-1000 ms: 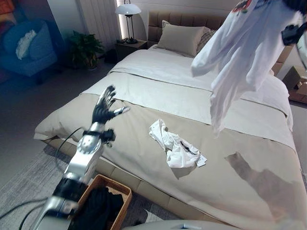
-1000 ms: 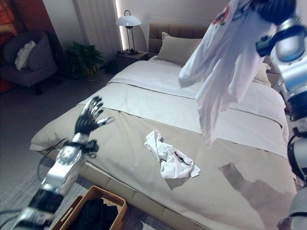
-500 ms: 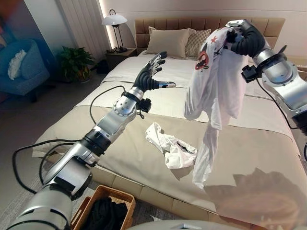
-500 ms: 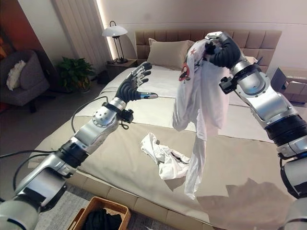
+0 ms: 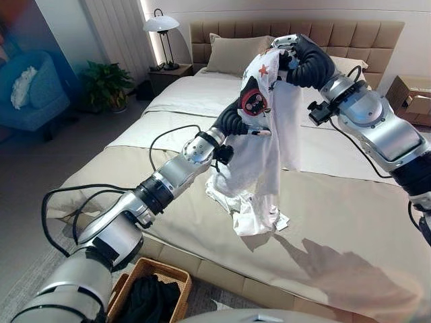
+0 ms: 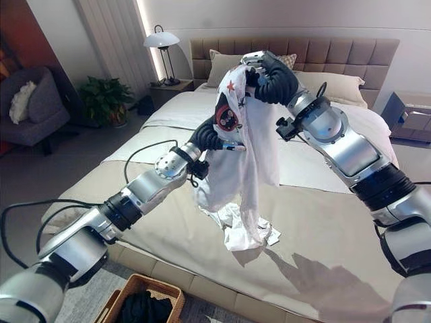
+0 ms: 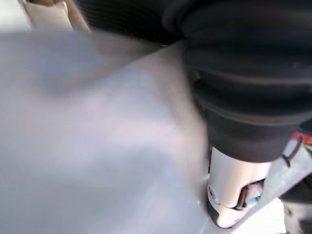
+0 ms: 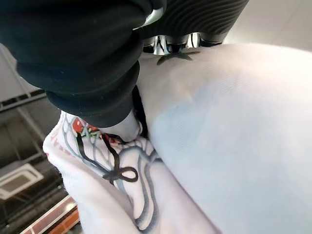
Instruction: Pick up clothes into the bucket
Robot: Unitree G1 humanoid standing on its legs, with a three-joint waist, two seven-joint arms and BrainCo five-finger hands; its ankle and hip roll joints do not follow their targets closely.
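A white shirt [image 5: 264,161] with a red and black print hangs over the bed, bunched at its top in my right hand [image 5: 304,62], whose fingers are curled round the cloth [image 8: 204,146]. My left hand [image 5: 231,121] is raised against the hanging shirt from the left, at the height of the print, and part of it is hidden by the cloth [image 7: 97,146]. A second white garment [image 5: 250,217] lies crumpled on the beige bedspread, just under the shirt's hem. The wicker bucket [image 5: 174,274] stands on the floor by the bed's near edge, with dark clothes [image 5: 147,301] in it.
The wide bed [image 5: 350,229] has pillows [image 5: 232,54] by a padded headboard. A lamp [image 5: 160,25] on a nightstand and a plant [image 5: 108,84] stand at the back left, a blue armchair [image 5: 27,94] further left. Another nightstand sits at the right.
My right hand has swung the shirt to the left and lower, towards the middle of the bed. My left hand has moved right and now meets the cloth. The camera has shifted a little.
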